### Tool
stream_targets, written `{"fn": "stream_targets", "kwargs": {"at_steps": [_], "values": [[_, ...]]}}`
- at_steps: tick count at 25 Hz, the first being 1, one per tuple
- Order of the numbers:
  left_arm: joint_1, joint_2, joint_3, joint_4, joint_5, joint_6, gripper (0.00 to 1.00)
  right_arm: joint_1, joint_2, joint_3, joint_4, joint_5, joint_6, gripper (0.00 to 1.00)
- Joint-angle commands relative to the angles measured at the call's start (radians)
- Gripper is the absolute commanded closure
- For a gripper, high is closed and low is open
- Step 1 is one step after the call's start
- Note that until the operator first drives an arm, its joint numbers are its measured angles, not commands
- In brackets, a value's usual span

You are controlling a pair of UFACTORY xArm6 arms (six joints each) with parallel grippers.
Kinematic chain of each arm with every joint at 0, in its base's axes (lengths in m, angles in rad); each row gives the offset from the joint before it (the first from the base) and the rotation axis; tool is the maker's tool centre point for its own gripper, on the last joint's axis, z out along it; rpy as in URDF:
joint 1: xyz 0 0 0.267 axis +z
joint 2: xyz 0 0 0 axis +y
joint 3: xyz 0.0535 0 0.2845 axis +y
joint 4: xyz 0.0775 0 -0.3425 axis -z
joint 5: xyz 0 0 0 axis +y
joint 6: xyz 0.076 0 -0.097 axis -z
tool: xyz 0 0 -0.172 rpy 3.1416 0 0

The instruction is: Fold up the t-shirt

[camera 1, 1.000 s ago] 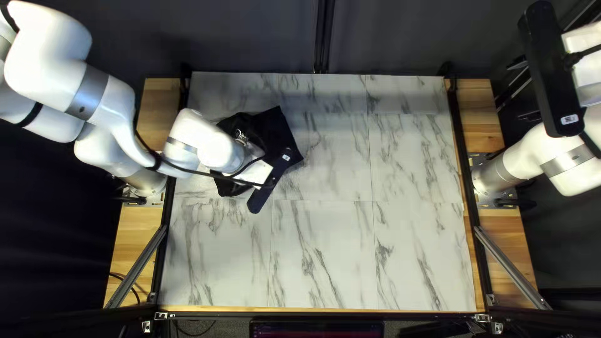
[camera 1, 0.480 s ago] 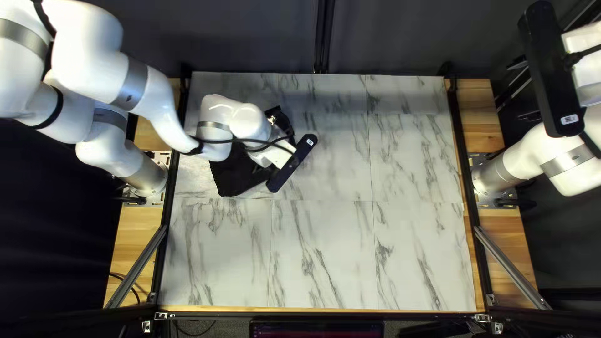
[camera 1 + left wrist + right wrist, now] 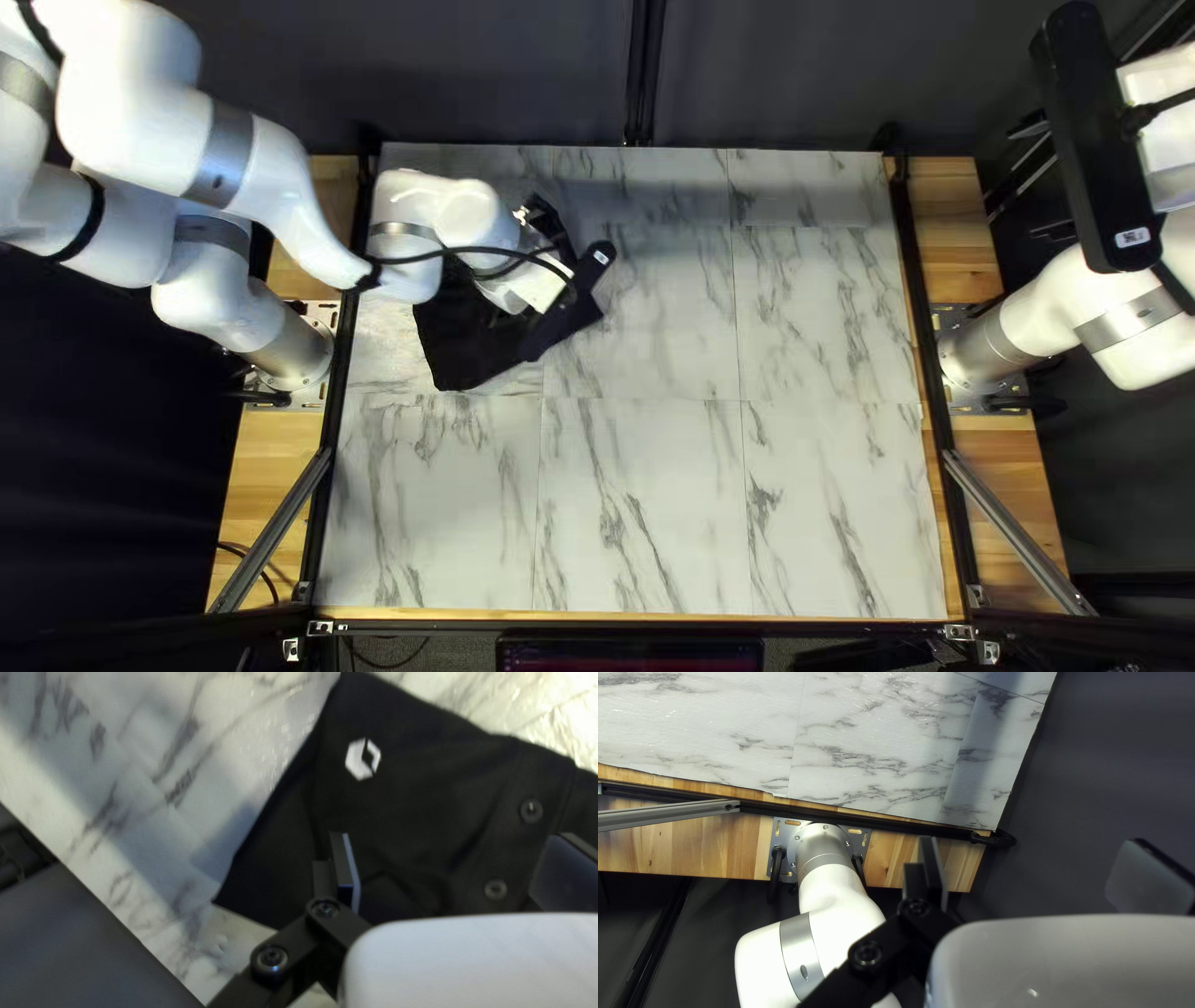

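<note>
My left gripper [image 3: 533, 227] is over the black t-shirt [image 3: 463, 341], which lies crumpled at the left of the top left view, partly hidden by the arm. From the left wrist, the gripper [image 3: 453, 872] stands open above the dark cloth [image 3: 417, 802], its fingers wide apart and closed on nothing. A white emblem and two round buttons show on the fabric, with the emblem ahead of the fingers. My right gripper [image 3: 1164, 140] is far from the shirt, at the right edge of the top left view. In the right wrist view this gripper [image 3: 1042, 874] is open and holds nothing.
The marble-patterned tabletop [image 3: 747, 498] extends right and nearer from the shirt. Black rails run along its sides, beside wooden strips [image 3: 996, 448]. A dark curtain [image 3: 772, 75] hangs behind the far edge. My right arm's base [image 3: 822, 846] appears below its raised wrist.
My left wrist first swung rightward over the shirt, then came back a little left and toward the far edge. More of the shirt's near part is uncovered. The right arm has stayed still.
</note>
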Motion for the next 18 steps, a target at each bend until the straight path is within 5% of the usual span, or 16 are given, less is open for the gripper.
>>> {"fn": "stream_targets", "kwargs": {"at_steps": [1,8,18], "values": [[0.018,-0.050,0.018,-0.049,-0.011,0.037,0.00,0.000,0.000,0.000,0.000,0.000,0.000,0.00],[0.019,-0.190,-0.017,-0.277,0.131,0.089,0.00,0.000,0.000,0.000,0.000,0.000,0.000,0.00],[-0.087,-0.280,-0.265,-0.241,0.476,-0.168,0.00,0.000,0.000,0.000,0.000,0.000,0.000,0.00]]}}
